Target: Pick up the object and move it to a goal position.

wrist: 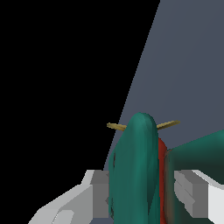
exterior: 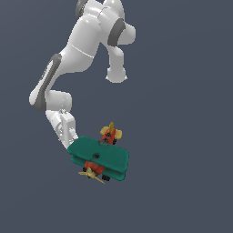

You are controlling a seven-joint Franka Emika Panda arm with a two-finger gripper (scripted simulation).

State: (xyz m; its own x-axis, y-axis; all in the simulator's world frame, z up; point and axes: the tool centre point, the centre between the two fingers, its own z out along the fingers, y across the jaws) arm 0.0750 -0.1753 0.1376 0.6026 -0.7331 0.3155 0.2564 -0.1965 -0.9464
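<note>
**Wrist view: my fingers close on a toy plane's wing**

Wrist view puts my gripper [wrist: 141, 192] astride the toy plane [wrist: 135, 170], one grey finger [wrist: 98, 192] on each side of a teal wing [wrist: 133, 175] seen edge-on, both pressed against it as far as I can judge. Beyond the wing a strip of red body [wrist: 162, 162] shows, and the tan propeller [wrist: 168, 125] pokes out to either side past the wing's far end.

From the exterior view, my gripper [exterior: 73, 141] meets the plane [exterior: 100, 157] at the wing end on that view's left. The plane reads as tilted, propeller [exterior: 92, 174] low, yellow tail [exterior: 111, 132] high. No shadow or tabletop is visible against the flat grey backdrop [exterior: 182, 136], so I cannot say for certain that it is off the ground, though I judge it is being carried.

I take the pick-up as done and the carry as the step in hand. No goal marker appears in either view. The next move calls for a steady haul: my hold is far out on one wing, so the plane could pivot or slip if I swing fast.
</note>
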